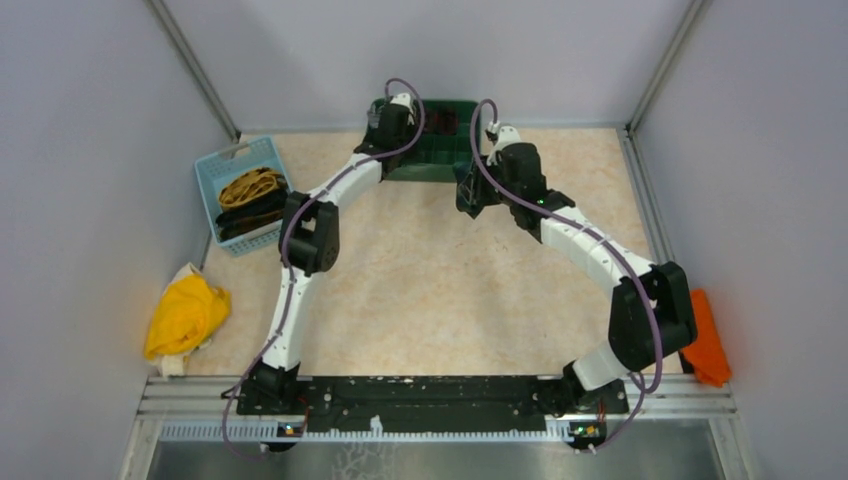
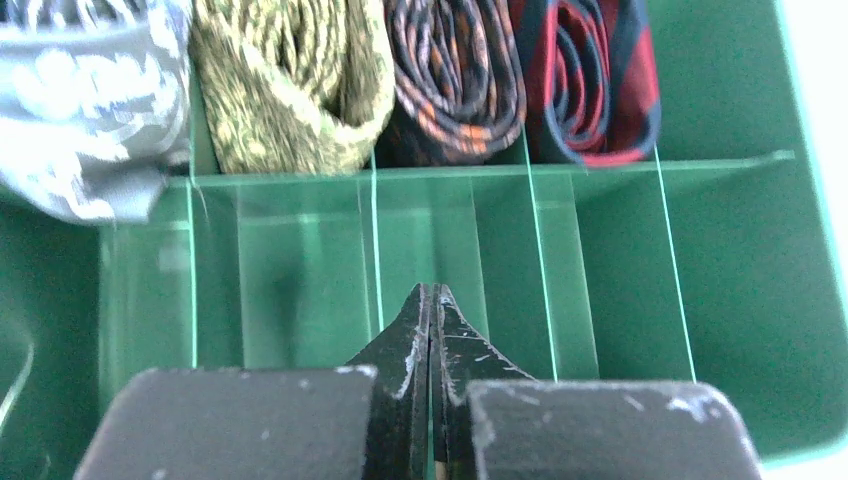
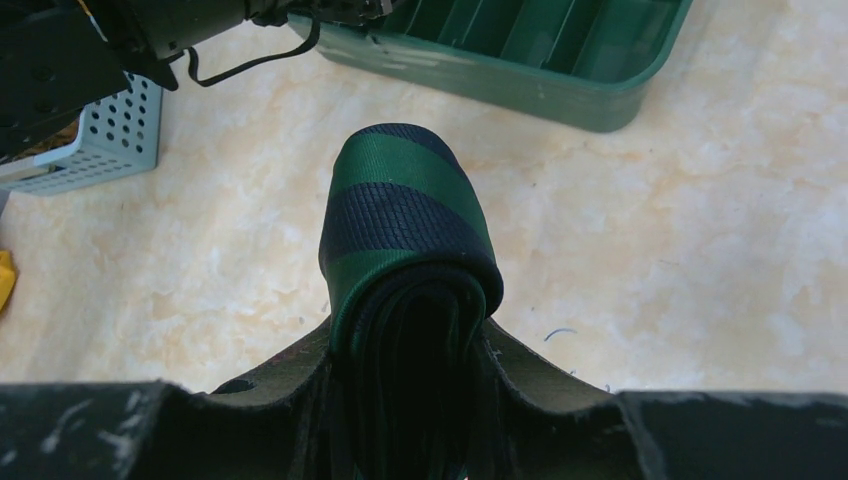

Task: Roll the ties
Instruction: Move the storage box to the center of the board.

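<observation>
Seen from above, the green box [image 1: 440, 168] sits at the far side of the tabletop [image 1: 440, 290]. The left arm [image 1: 300, 290] reaches over it and the right arm [image 1: 585, 245] stops just in front, their ends too dark to make out. Left of the box, a blue basket [image 1: 212, 175] holds loose ties [image 1: 250, 190]. In the left wrist view, the left hand [image 2: 432, 295] has its fingers pressed together over the box's front slots, and the rolled ties [image 2: 455, 80] behind are cut off at the top. In the right wrist view, the right hand [image 3: 415, 335] is clamped on a rolled green tie [image 3: 405, 200] in front of the box, with its lower part hidden.
</observation>
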